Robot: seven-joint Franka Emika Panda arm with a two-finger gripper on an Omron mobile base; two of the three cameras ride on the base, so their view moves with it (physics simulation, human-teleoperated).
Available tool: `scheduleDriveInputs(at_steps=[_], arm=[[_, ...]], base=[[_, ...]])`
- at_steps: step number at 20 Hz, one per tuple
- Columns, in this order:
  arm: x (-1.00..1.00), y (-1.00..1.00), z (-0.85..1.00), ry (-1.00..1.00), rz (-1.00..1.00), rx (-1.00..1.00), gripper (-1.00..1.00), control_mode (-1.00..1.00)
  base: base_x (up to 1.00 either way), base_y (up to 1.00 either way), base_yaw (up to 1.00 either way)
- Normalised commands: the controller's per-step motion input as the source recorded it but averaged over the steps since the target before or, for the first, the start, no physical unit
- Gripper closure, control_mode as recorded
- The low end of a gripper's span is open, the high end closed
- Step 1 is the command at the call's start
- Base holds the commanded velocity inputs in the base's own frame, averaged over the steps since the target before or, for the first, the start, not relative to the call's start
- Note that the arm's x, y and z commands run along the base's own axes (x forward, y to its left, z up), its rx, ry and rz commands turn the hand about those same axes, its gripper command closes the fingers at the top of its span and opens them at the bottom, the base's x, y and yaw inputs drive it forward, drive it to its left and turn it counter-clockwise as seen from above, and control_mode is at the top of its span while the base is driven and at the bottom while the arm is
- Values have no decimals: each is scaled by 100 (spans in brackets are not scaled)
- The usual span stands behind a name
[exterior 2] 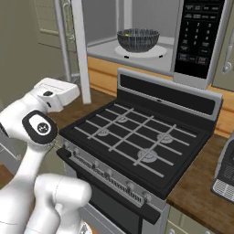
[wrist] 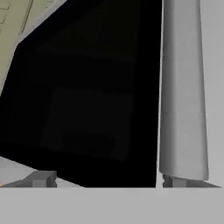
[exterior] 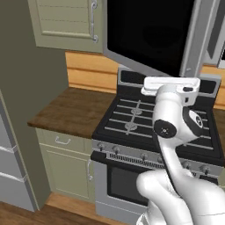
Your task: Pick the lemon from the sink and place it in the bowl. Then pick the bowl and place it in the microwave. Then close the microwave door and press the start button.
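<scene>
The round dark grey ribbed bowl (exterior 2: 138,39) sits on the white turntable plate (exterior 2: 140,51) inside the open silver microwave (exterior 2: 151,34), a speck of yellow lemon (exterior 2: 126,32) at its rim. The black-glass microwave door (exterior: 149,33) stands swung open above the black gas stove (exterior 2: 137,137), which is flanked by the brown wooden countertop (exterior: 72,110). Panel writing is unreadable. The claw is open.

We find nothing we can read. The microwave's black control panel (exterior 2: 197,34) carries rows of small pale marks on its buttons, but they are too blurred for us to make out any letters or numbers.
</scene>
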Motion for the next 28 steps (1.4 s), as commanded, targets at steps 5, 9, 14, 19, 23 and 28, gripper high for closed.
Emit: scheduleDriveInputs(at_steps=[5,9,14,19,23,28], arm=[[29,-82,10,-14,0,21,-100,-100],[30,-77,6,-13,0,19,-100,-100],[36,-58,0,-11,0,14,-100,-100],[45,-21,0,-6,0,7,-100,-100],[55,-1,0,-5,0,4,-100,-100],[74,-11,0,-5,0,3,-100,-100]], base=[[0,0,0],[0,0,0],[0,0,0],[0,0,0],[0,0,0],[0,0,0]])
